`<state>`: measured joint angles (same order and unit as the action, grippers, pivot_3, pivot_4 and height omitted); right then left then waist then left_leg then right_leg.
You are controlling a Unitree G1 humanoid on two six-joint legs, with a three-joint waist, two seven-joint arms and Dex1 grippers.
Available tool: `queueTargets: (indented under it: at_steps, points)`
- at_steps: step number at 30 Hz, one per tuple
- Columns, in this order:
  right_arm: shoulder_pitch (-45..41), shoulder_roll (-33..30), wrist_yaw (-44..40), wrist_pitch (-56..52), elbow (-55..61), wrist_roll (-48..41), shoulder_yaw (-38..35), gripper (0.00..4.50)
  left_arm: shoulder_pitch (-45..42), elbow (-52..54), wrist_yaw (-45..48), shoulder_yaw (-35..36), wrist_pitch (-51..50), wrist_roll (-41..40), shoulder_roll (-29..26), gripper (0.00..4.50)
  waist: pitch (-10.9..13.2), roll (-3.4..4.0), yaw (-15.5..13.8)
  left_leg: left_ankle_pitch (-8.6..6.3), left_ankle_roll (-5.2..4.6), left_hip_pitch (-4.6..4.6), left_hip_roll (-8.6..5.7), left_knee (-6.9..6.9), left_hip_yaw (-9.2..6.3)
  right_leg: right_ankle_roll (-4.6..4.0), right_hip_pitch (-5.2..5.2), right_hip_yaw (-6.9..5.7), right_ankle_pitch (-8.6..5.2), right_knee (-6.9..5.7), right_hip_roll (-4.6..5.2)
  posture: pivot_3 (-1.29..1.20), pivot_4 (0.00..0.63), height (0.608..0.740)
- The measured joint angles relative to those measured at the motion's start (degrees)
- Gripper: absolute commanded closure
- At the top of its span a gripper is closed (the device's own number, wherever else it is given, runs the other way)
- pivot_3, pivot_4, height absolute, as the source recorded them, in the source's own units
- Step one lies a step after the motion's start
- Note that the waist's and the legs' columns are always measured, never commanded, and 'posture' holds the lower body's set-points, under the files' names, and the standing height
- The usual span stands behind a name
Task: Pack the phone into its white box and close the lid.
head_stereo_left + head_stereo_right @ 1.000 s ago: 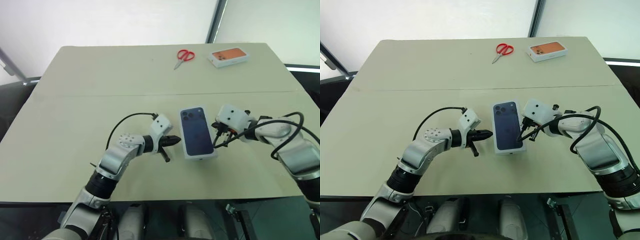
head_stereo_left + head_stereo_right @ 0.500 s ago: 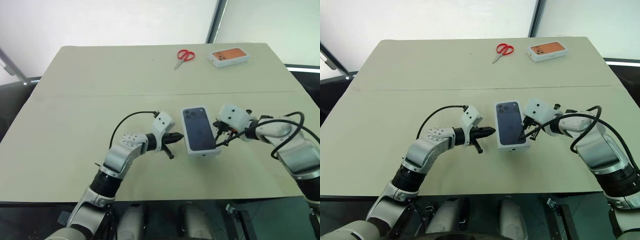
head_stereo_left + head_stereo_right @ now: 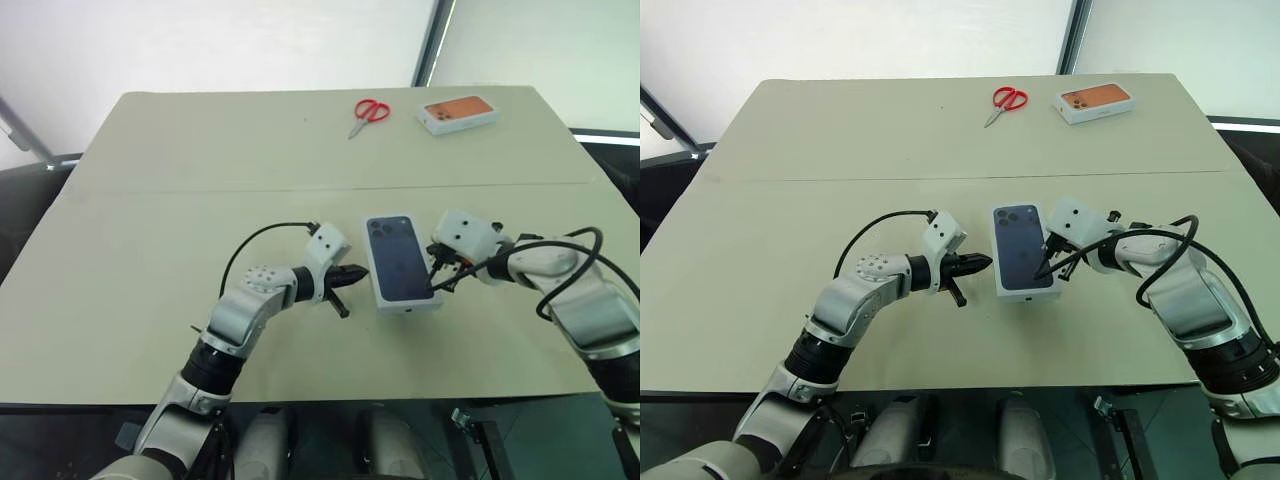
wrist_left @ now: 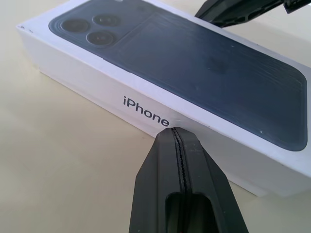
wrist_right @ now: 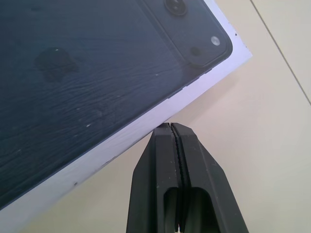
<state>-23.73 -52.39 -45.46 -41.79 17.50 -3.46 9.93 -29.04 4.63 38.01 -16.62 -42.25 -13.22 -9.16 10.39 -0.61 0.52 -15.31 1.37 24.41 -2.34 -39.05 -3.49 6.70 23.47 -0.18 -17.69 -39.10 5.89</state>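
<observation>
On the wide beige desk (image 3: 200, 220), the left hand (image 3: 352, 276), two black fingers on a silver-white arm, lies low just off the left long side of the closed box. Its fingers (image 4: 181, 184) are pressed fully together and hold nothing; in the left wrist view their joined tip meets the white side wall of the box just under the printed lettering.

In the middle sits the lid (image 3: 400, 258), a shallow white rectangular cardboard cover with a dark blue phone picture on its outer face, seated down over the white box (image 4: 252, 180), the shallow white cardboard tray of which a thin strip of wall shows beneath the lid's lower edge. The closed box lies flat on the desk, its long sides running away from the robot, the printed camera cluster at the far left corner. The phone itself cannot be seen.

The right hand (image 3: 436, 285) comes in from the right at the box's right long edge, pointing down and leftward. Its black fingers (image 5: 177, 184) are likewise closed tight on nothing, their tip right at the lid's white rim.

Far back on the desk lie red-handled scissors (image 3: 367, 113) and, to their right, a white box with an orange phone picture (image 3: 458, 113).
</observation>
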Motion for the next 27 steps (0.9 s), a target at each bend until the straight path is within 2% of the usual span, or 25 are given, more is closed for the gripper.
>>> queueTargets:
  at_steps: [7,11,21,23,25,27]
  points:
    - [0.49,-1.24,-1.30,0.99,0.00,-0.06,-0.48,4.47,-0.02,0.02,0.39,0.11,0.00,-0.17,-0.91,4.50,0.00,0.00,0.03,0.00,-0.01,0.00,0.00,0.00,0.00,0.00,0.00,0.00,0.00,0.00,0.00,0.00,0.150,0.697]
    - [1.02,-5.10,-3.60,3.52,-0.01,-0.23,-4.41,4.47,0.01,0.10,0.65,1.84,-0.11,-1.32,-2.87,4.50,0.00,0.00,0.01,-0.03,-0.04,0.00,0.00,0.00,0.00,0.00,0.00,0.00,0.00,0.00,0.00,0.00,0.150,0.697]
    - [4.11,-6.66,-8.84,6.10,2.18,-4.74,-10.48,4.47,0.00,0.18,0.59,4.38,-0.04,-2.45,-5.48,4.50,-0.01,0.00,0.01,-0.04,-0.06,-0.03,0.01,0.00,0.00,0.00,-0.03,0.00,0.00,0.00,0.00,0.00,0.150,0.697]
    - [4.82,-6.76,-9.09,5.91,2.68,-5.21,-11.04,4.47,-0.58,-0.50,0.27,4.29,-0.02,-2.51,-4.34,4.50,-0.01,0.00,-0.07,-0.03,-0.05,-0.03,0.01,0.00,0.00,0.00,-0.03,0.00,0.00,0.00,0.00,0.00,0.150,0.697]
    - [8.94,-6.50,-10.17,3.91,6.34,-7.90,-12.11,4.47,-8.26,-9.19,-3.11,4.50,0.07,-1.47,0.30,4.50,0.03,-0.07,-1.64,-0.10,-0.17,0.07,-0.03,-0.12,-0.15,0.03,-0.09,-0.17,0.02,0.00,-0.01,0.00,0.150,0.697]
    - [12.00,-5.19,-11.07,2.46,11.09,-10.59,-10.72,4.47,-15.89,-14.08,-5.65,4.56,1.04,-0.27,3.76,4.50,0.03,-0.07,-2.00,-0.18,-0.32,0.08,-0.12,-0.16,-0.05,0.10,-0.11,-0.09,0.04,0.08,0.06,0.00,0.150,0.697]
